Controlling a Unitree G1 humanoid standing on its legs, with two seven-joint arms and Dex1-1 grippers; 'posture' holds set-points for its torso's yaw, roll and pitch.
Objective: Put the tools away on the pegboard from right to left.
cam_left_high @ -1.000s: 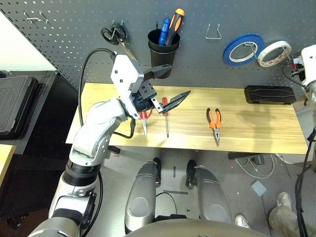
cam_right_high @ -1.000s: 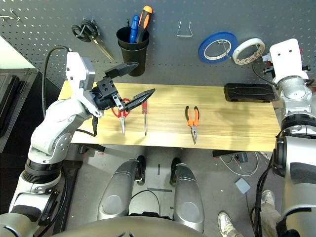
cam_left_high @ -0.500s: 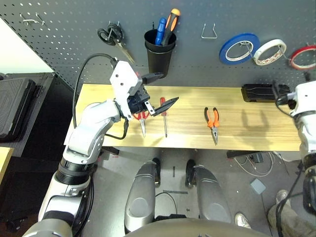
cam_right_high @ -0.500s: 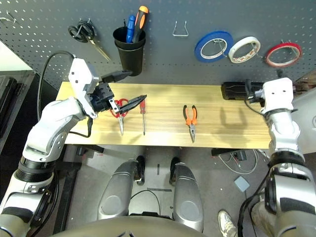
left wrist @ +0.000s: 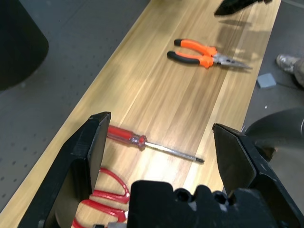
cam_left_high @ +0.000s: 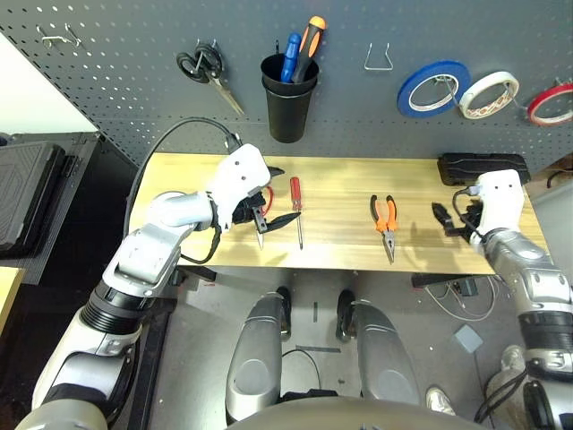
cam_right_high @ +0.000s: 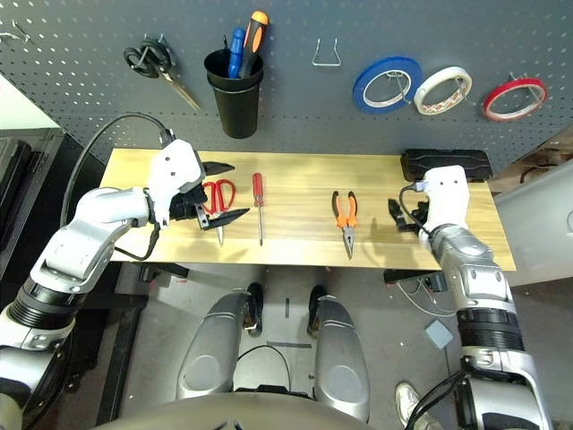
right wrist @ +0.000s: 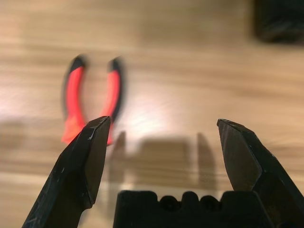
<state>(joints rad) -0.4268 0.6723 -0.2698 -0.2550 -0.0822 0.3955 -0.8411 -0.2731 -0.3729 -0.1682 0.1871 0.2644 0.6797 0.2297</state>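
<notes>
Red tape ring [cam_right_high: 514,87] hangs on the dark grey pegboard [cam_right_high: 295,98] at its far right, beside a white tape roll [cam_right_high: 448,90] and a blue tape roll [cam_right_high: 389,82]; a second ago the right arm was raised there, with the red ring not yet visible on the board. The right gripper [cam_right_high: 400,218] has since come down low over the right part of the wooden table [cam_right_high: 295,242], just right of the orange-and-black pliers [cam_right_high: 346,216], fingers spread wide and holding nothing. The right wrist view shows both black fingertips [right wrist: 90,156] apart with bare wood between them and the pliers beyond, blurred.

The left gripper [cam_left_high: 269,202] has also dropped from its raised position in front of the black cup [cam_left_high: 288,98] but is still well above the table surface. Its fingers stand wide apart and empty, above the red-handled scissors [cam_right_high: 218,199], with the red-handled screwdriver [cam_right_high: 258,202] just to its right. In the left wrist view the scissor loops [left wrist: 102,199] lie between the fingers, cut off by the gripper body, and the screwdriver shaft runs across the gap.

Scissors, screwdriver and pliers remain flat on the table where they lay before, well apart from each other. In the left eye view the gripper hides much of the scissors, leaving part of a red handle loop and the blade tip showing. Black-handled scissors [cam_right_high: 161,67] hang at the upper left of the pegboard, and a bare wire hook [cam_right_high: 328,54] sits between the cup and the blue roll. A black case [cam_right_high: 443,159] lies at the table's back right, partly covered by the right arm.
</notes>
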